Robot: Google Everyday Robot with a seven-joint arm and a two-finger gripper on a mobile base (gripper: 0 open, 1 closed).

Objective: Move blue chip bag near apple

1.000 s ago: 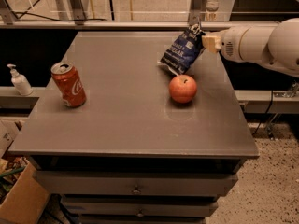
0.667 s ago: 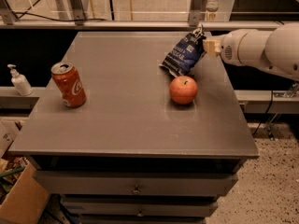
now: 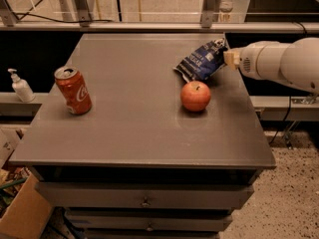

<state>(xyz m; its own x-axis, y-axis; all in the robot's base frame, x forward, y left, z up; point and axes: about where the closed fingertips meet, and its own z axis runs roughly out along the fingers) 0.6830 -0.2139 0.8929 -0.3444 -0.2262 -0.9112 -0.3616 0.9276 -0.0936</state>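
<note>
The blue chip bag (image 3: pixel 202 61) is dark navy with white lettering, the tan gripper (image 3: pixel 228 58) at its raised corner. The apple (image 3: pixel 195 96) is red-orange, the soda can (image 3: pixel 73 90) red with white script, the table (image 3: pixel 134 133) dull grey

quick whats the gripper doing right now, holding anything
gripper: closed on the upper right corner of the blue chip bag, over the table's right rear, just behind the apple
</note>
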